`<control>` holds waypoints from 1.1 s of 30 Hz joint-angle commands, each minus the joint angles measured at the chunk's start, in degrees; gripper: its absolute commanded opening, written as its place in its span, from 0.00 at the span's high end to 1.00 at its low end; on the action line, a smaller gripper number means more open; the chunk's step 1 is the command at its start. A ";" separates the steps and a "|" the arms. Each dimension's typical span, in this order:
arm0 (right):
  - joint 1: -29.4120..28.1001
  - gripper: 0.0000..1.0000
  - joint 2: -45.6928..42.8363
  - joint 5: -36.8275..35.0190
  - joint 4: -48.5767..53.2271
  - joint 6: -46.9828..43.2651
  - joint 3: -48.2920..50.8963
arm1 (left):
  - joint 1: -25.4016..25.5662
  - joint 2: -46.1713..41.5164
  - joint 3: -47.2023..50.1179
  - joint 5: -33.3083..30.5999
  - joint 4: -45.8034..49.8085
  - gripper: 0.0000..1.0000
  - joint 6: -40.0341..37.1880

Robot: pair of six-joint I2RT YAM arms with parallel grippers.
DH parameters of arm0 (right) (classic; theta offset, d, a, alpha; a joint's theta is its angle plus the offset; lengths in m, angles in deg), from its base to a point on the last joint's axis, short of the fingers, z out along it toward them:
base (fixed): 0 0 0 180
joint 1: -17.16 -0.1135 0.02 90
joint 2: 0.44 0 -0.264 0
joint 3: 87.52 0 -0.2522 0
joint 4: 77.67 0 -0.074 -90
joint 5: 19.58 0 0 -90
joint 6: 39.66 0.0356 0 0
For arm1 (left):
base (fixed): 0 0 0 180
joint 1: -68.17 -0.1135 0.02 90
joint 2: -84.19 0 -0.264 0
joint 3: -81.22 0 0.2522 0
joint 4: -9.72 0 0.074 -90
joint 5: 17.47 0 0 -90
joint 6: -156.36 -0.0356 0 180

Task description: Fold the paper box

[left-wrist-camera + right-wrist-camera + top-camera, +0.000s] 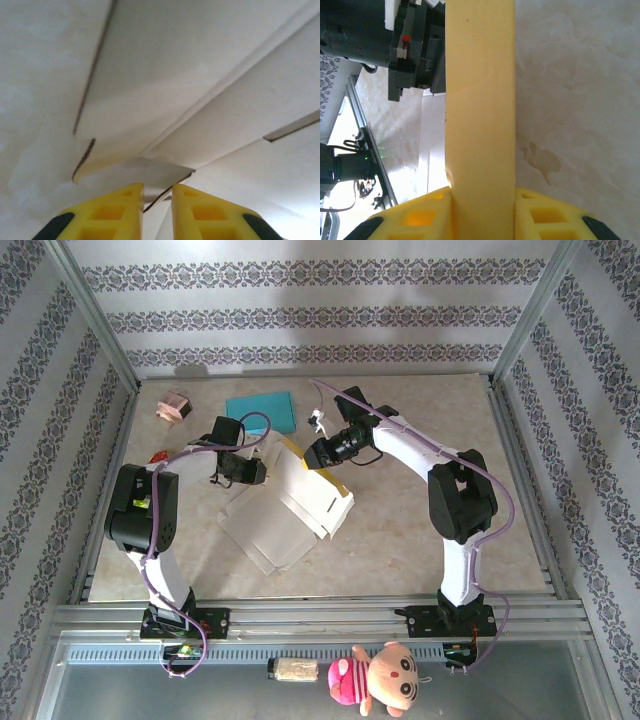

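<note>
looks early in the fold, with the paper box [285, 510] lying mostly flat on the table [430, 540] and one yellow flap [480, 100] lifted at its far edge. grips that flap firmly in the right pincer [308, 458]. narrows the left pincer [157, 192] near a thin white edge at the box's left side, not yet pinching it. next calls for swinging both panels upright along their creases without tearing. reaches forward with both arms, elbows bent, wrists low and turned inward toward the box.
</note>
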 commanded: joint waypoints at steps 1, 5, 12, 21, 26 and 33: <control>-0.57 0.72 -1.17 0.14 -1.09 -1.82 -1.56 | -0.51 -0.36 -0.08 2.73 1.24 0.83 0.56; -0.58 0.72 -1.46 -1.22 -0.99 -2.11 -1.35 | -0.52 -1.51 1.05 4.81 0.09 0.84 2.48; -0.57 0.72 -1.11 -2.57 -1.54 -1.66 -1.40 | -0.51 -4.43 6.38 11.83 -7.69 0.80 10.17; -0.58 0.72 -1.36 -2.81 -1.73 -1.47 -1.25 | 0.59 0.94 10.95 14.08 -16.23 0.76 17.89; -0.57 0.72 -1.96 -4.02 -1.13 -2.28 -1.23 | 0.65 -3.15 11.51 11.25 -16.03 0.70 17.55; -1.31 0.71 -2.11 -14.00 4.18 -8.20 -3.05 | -2.46 -15.55 11.35 3.52 -10.68 0.46 15.07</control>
